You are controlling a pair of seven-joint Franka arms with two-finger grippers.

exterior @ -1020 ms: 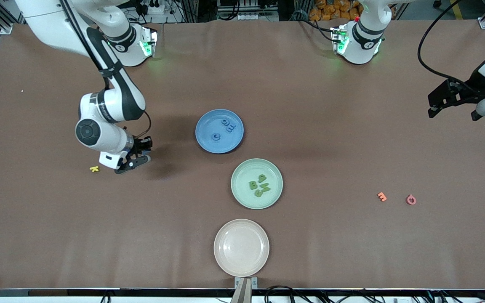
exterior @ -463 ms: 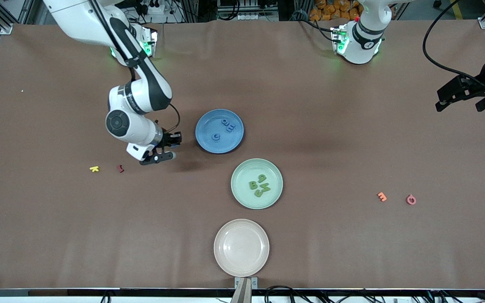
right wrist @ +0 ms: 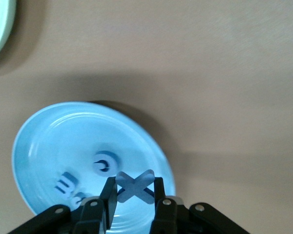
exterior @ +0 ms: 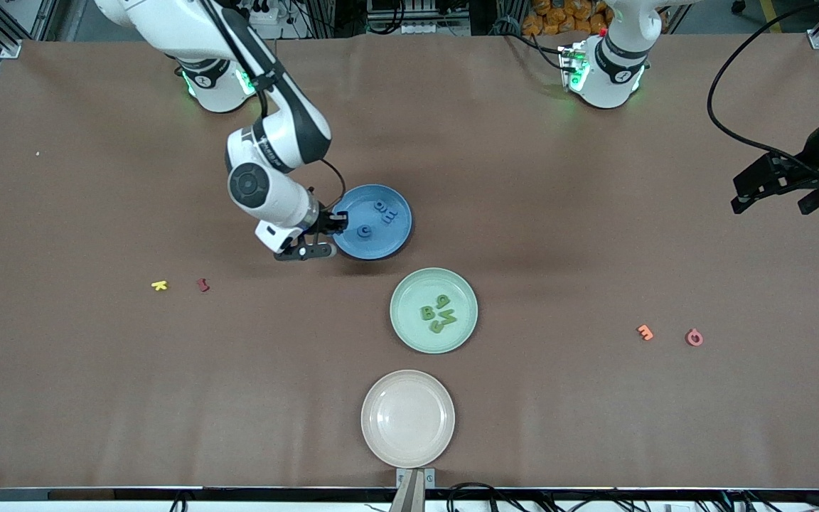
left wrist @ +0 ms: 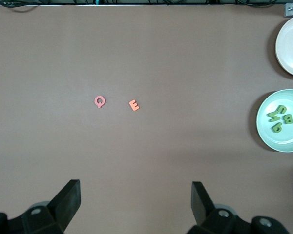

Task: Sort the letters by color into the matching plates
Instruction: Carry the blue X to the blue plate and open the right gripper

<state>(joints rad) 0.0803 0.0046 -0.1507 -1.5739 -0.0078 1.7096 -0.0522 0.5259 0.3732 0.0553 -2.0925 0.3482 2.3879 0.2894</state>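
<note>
My right gripper (exterior: 329, 235) is shut on a blue X letter (right wrist: 135, 186) and holds it over the edge of the blue plate (exterior: 352, 238) toward the right arm's end. The blue plate (right wrist: 49, 141) holds a few blue letters (exterior: 385, 210). The mint green plate (exterior: 409, 331) lies nearer the front camera and holds several green letters (exterior: 438, 313); it also shows in the left wrist view (left wrist: 266, 129). My left gripper (left wrist: 136, 204) is open and empty, up in the air at the left arm's end of the table (exterior: 768, 186).
A beige-pink plate (exterior: 381, 444) lies near the front edge. A yellow letter (exterior: 159, 285) and a dark red letter (exterior: 202, 284) lie toward the right arm's end. An orange E (exterior: 645, 332) and a pink Q (exterior: 694, 337) lie toward the left arm's end.
My right gripper has travelled with the blue X from beside the yellow and dark red letters to the blue plate's edge. The left gripper has shifted slightly.
</note>
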